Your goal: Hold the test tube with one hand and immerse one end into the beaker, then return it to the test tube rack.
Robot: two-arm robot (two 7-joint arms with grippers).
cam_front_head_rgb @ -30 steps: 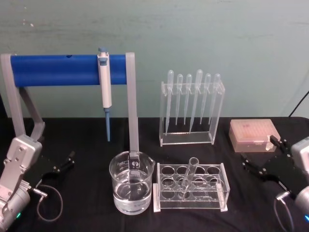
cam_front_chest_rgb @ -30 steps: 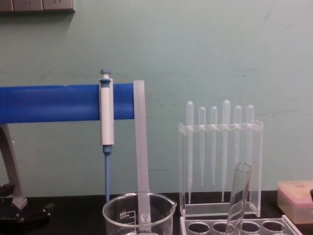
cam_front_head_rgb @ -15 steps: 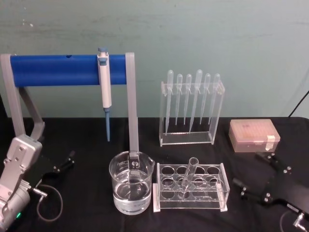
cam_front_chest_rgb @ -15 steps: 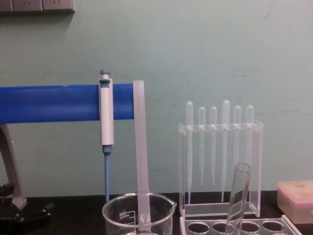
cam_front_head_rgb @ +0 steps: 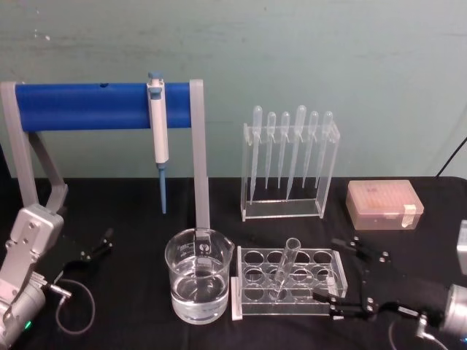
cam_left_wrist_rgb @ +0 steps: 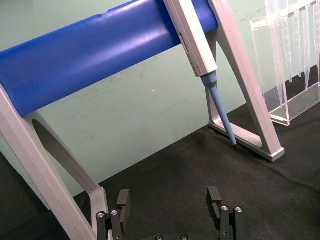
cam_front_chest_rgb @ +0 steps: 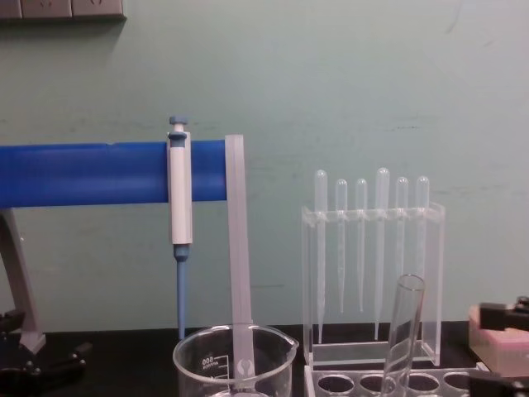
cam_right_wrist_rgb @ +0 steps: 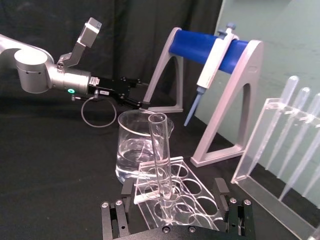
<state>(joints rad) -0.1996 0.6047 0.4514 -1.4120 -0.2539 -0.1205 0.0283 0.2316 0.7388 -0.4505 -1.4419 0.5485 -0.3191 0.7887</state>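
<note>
The test tube (cam_front_head_rgb: 286,265) leans tilted in a hole of the clear rack (cam_front_head_rgb: 322,257), rim up; it shows too as the test tube (cam_right_wrist_rgb: 162,162) and the test tube (cam_front_chest_rgb: 402,331). Left of the rack stands the beaker (cam_front_head_rgb: 198,275), partly filled with clear liquid, also the beaker (cam_right_wrist_rgb: 141,150) and the beaker (cam_front_chest_rgb: 235,361). My right gripper (cam_front_head_rgb: 334,273) lies low at the rack's right end, open, its fingers straddling that end, a short way from the tube; right gripper (cam_right_wrist_rgb: 172,202), right gripper (cam_front_chest_rgb: 506,347). My left gripper (cam_front_head_rgb: 93,250) rests open at the far left; left gripper (cam_left_wrist_rgb: 168,202).
A blue-and-white micropipette (cam_front_head_rgb: 157,135) hangs on a blue-barred stand (cam_front_head_rgb: 80,106) behind the beaker. A clear stand with several plastic pipettes (cam_front_head_rgb: 290,164) is behind the rack. A pink tip box (cam_front_head_rgb: 383,204) sits at the right. A cable loop (cam_front_head_rgb: 76,310) lies by the left arm.
My right gripper has swung down and leftward from beside the pink box to the rack's right end, staying open. The tube, beaker and left arm have not moved.
</note>
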